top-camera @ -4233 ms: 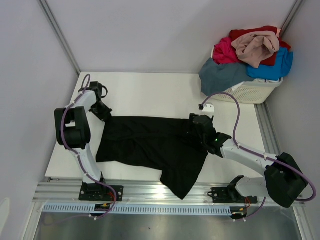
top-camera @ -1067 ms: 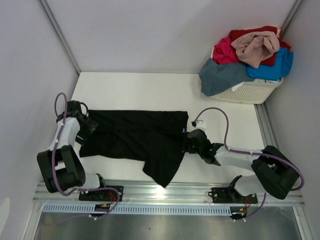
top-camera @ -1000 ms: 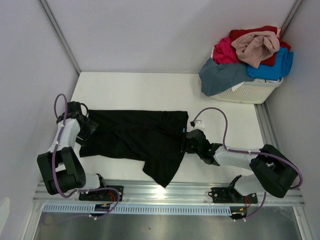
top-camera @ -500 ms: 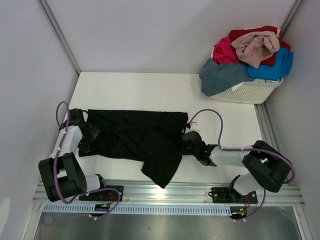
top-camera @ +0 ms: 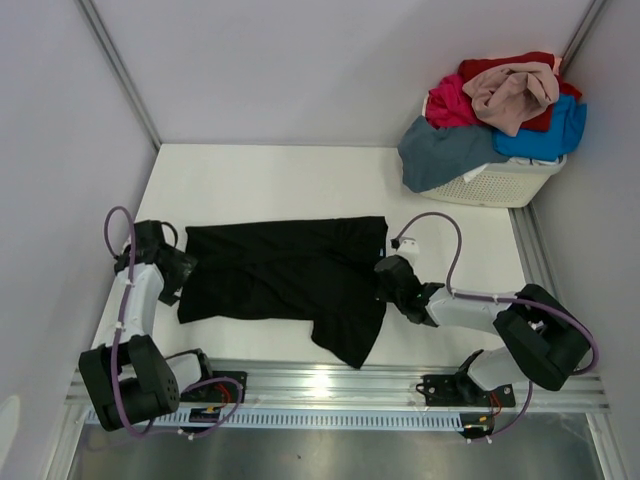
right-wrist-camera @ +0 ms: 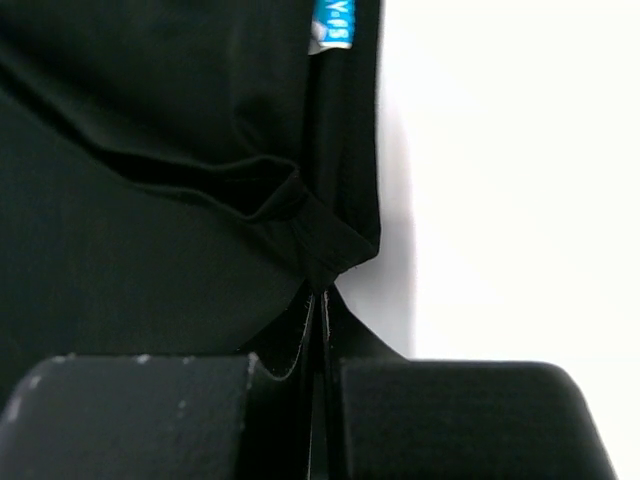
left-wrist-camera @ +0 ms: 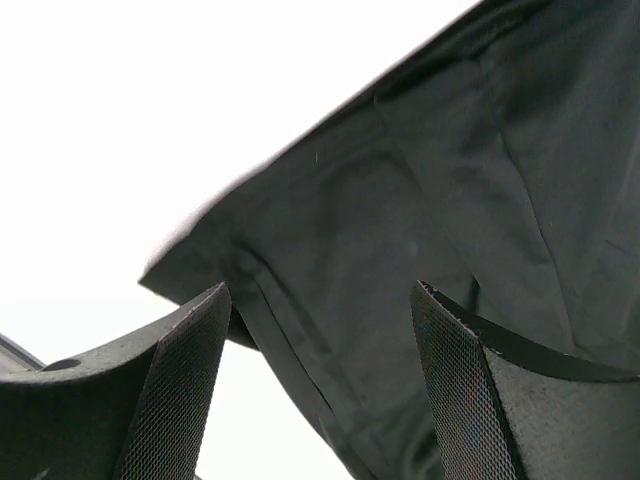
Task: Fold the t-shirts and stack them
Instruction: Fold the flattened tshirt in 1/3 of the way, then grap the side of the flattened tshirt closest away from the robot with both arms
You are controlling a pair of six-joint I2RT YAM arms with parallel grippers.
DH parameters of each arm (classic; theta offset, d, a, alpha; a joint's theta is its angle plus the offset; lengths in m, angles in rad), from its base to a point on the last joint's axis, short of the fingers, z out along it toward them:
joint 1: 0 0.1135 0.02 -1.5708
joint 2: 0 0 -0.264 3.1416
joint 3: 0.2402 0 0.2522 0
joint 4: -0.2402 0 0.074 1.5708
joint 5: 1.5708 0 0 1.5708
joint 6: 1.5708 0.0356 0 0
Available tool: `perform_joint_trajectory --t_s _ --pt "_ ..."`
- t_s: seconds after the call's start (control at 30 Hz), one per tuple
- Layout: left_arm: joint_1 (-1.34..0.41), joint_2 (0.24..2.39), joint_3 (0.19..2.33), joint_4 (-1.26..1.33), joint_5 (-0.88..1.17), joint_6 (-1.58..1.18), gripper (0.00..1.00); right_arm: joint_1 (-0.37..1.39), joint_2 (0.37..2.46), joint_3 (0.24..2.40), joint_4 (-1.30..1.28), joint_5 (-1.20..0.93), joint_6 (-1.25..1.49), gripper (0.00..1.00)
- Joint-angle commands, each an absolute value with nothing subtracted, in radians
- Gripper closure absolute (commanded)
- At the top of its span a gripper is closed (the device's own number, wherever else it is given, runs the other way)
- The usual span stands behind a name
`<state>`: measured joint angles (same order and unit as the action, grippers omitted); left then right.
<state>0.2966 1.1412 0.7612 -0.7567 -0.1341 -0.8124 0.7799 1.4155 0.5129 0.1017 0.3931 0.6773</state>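
Crosswise, black t-shirt [top-camera: 285, 275] runs left-right on table [top-camera: 300, 185]: right gripper [right-wrist-camera: 318, 300] pinches its right edge, left gripper [left-wrist-camera: 320, 300] gapes over left edge.

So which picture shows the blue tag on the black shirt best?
The right wrist view: the tag is close and bright. From above it's a tiny speck; the left wrist view misses it.
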Motion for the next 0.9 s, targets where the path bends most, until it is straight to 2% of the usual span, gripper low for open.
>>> perform_joint_trajectory --t_s 0.0,0.27,0.57,0.6,0.67,0.7,0.73,0.8,0.87 --pt "0.279 1.152 0.753 -0.759 -0.115 -0.821 0.24 0.732 1.396 0.543 0.089 0.459 0.67 1.0" --pt "0.243 1.144 0.686 -0.736 -0.051 -0.828 0.24 0.605 1.402 0.571 0.129 0.437 0.629 1.0" --pt "0.143 1.255 0.707 -0.749 -0.048 -0.813 0.26 0.6 1.505 0.728 0.118 0.423 0.569 1.0" --pt "0.14 1.293 0.722 -0.764 -0.051 -0.81 0.26 0.6 1.512 0.741 0.111 0.417 0.568 0.98" --pt "0.129 1.33 0.747 -0.785 -0.058 -0.799 0.27 0.601 1.517 0.768 0.091 0.408 0.569 0.76" --pt "0.121 1.348 0.756 -0.817 -0.069 -0.798 0.27 0.6 1.519 0.775 0.084 0.4 0.568 0.5" --pt "0.117 1.373 0.782 -0.836 -0.084 -0.796 0.28 0.603 1.517 0.776 0.08 0.4 0.566 0.41" --pt "0.094 1.387 0.795 -0.874 -0.124 -0.795 0.28 0.607 1.511 0.772 0.081 0.397 0.555 0.29" --pt "0.065 1.37 0.784 -0.9 -0.143 -0.792 0.28 0.609 1.496 0.765 0.087 0.394 0.551 0.27"
